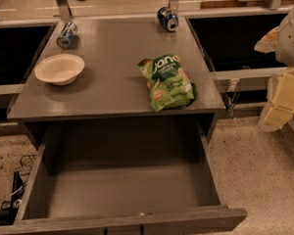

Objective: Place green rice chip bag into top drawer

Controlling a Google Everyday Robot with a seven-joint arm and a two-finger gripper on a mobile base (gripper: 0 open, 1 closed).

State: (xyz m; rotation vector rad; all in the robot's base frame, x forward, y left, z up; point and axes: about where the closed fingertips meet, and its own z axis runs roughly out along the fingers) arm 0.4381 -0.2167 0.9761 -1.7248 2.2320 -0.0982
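Across the middle of the view stands the grey table [112,82], its flat top carrying everything loose. Below it the top drawer [122,192] is pulled fully out, as wide as the table, its flat bottom bare apart from a tiny speck near the thick front panel.

At the right edge the robot's arm [291,33] comes in from above as a pale grey rounded shell. Beneath it hangs the cream-coloured gripper [283,102], off the table's right side, well apart from the bag and holding nothing. It is set wide open.

The green rice chip bag [169,82] lies flat on the right half of the tabletop, close to the front edge and above the drawer's right side. Its large white lettering seems to begin "jan"; the smaller print below is unreadable.

A white bowl [60,68] sits upright near the left edge. Two blue cans lie on their sides at the back, one at the left corner [67,35] and one right of centre [167,18], their labels illegible.
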